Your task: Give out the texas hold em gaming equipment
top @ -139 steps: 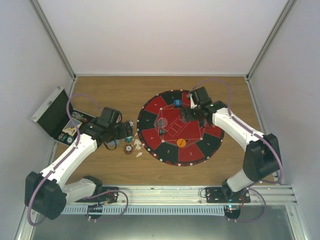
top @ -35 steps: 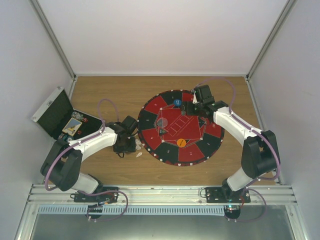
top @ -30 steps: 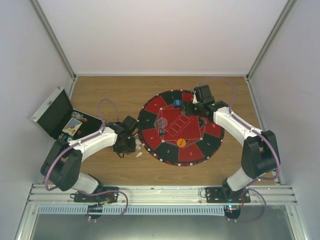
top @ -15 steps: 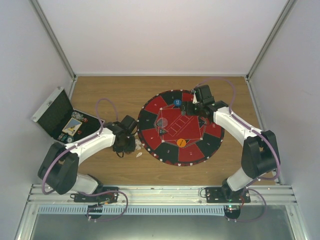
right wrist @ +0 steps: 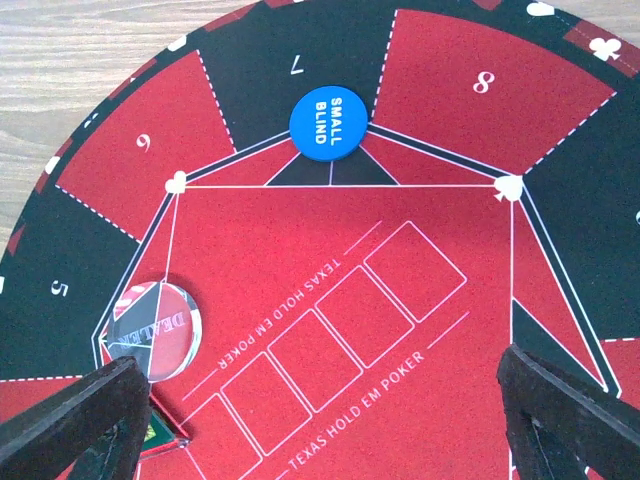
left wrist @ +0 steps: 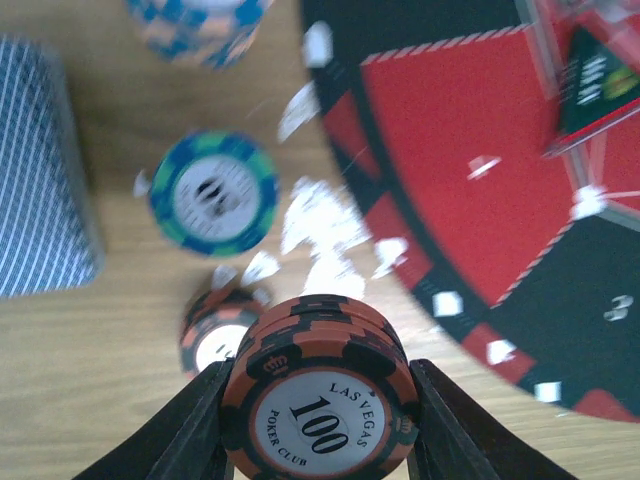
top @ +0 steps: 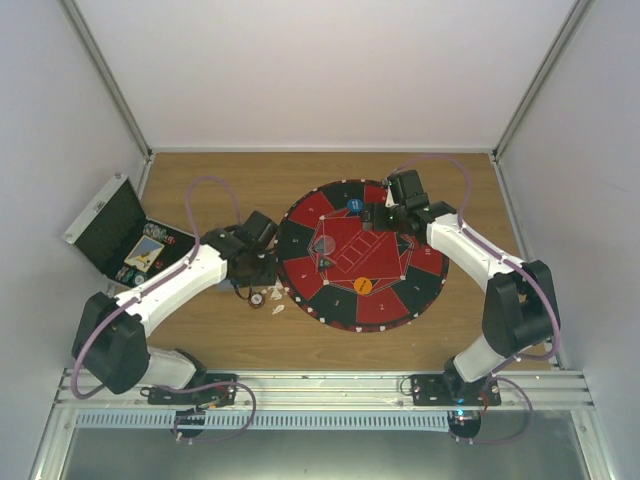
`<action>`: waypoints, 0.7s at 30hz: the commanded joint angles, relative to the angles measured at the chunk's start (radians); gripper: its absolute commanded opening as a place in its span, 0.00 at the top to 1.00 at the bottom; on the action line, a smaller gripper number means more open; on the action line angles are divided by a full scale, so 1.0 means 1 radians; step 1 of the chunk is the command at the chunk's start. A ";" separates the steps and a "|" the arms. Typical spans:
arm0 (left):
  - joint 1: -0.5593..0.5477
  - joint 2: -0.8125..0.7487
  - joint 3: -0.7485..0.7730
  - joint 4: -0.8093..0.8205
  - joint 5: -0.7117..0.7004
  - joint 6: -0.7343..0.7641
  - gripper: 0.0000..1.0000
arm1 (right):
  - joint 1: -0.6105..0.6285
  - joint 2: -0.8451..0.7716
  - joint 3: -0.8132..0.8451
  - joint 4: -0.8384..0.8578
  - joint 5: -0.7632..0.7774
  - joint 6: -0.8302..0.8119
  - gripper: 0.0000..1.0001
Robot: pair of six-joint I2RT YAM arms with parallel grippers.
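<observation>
Dark red striped-edge poker chips [left wrist: 320, 395], a stack marked 100, are clamped in the left gripper [left wrist: 322, 430] beside the round red-and-black mat [left wrist: 470, 170]. Next they likely need carrying onto a numbered seat. Right gripper [right wrist: 322, 415] hovers wide, empty.

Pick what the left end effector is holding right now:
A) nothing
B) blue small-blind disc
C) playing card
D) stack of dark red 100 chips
D: in the left wrist view, the left end effector is clamped from both sides on a stack of dark red 100 chips.
</observation>
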 commanded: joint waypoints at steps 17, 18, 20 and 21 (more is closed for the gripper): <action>-0.025 0.497 0.513 0.126 0.018 0.235 0.66 | -0.010 -0.033 0.013 0.009 0.064 -0.006 0.05; -0.021 0.523 0.524 0.128 0.023 0.244 0.66 | -0.010 -0.034 0.013 0.007 0.068 -0.006 0.05; -0.013 0.567 0.552 0.140 0.028 0.258 0.66 | -0.010 -0.041 0.013 0.007 0.075 -0.007 0.04; -0.007 0.584 0.561 0.144 0.028 0.263 0.66 | -0.010 -0.044 0.013 0.006 0.079 -0.007 0.05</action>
